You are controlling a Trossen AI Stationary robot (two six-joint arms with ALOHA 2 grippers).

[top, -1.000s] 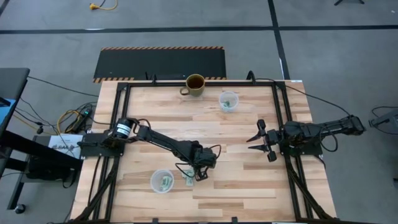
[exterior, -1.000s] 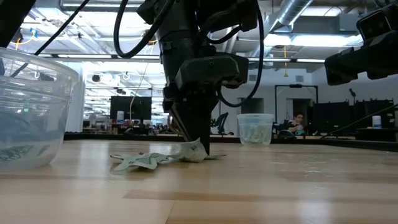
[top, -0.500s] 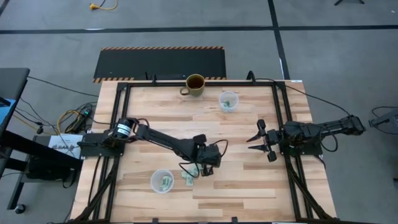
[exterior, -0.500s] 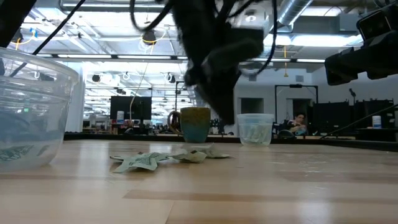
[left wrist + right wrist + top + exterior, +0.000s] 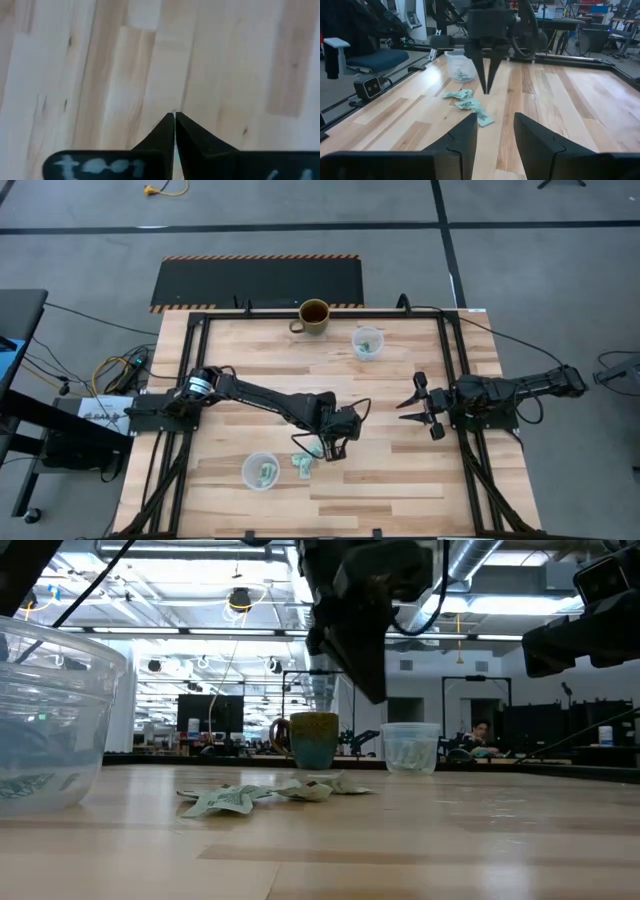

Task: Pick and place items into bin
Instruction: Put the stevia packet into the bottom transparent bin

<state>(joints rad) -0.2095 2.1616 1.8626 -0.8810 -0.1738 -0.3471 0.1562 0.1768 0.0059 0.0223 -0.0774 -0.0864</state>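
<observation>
Table [image 5: 400, 480]: pale wood planks in a dark frame.

Near cup [image 5: 261, 471]: clear plastic, at the table's front on the left arm's side; mint-green wrapped pieces lie inside. It fills the edge of the low view [image 5: 50, 720].

Items [image 5: 302, 465]: a few mint-green crinkly wrapped pieces, loose on the wood just beside the near cup, flat and partly overlapping. Seen also in the low view [image 5: 265, 792] and from the right wrist [image 5: 467, 106].

Left gripper [image 5: 333, 450]: above the table, just beyond the loose items and clear of them. Fingers pressed together to a point, with nothing between them; the left wrist view [image 5: 174, 118] shows only bare wood ahead. From the right wrist [image 5: 487, 80] the fingers taper down to one tip above the pieces.

Right gripper [image 5: 417, 406]: over the table's right side, well apart from the items, fingers spread, empty.

Far cup [image 5: 368, 342]: clear plastic, near the back edge, pale green contents.

Mug [image 5: 313, 316]: olive, at the back edge, beside the far cup.
</observation>
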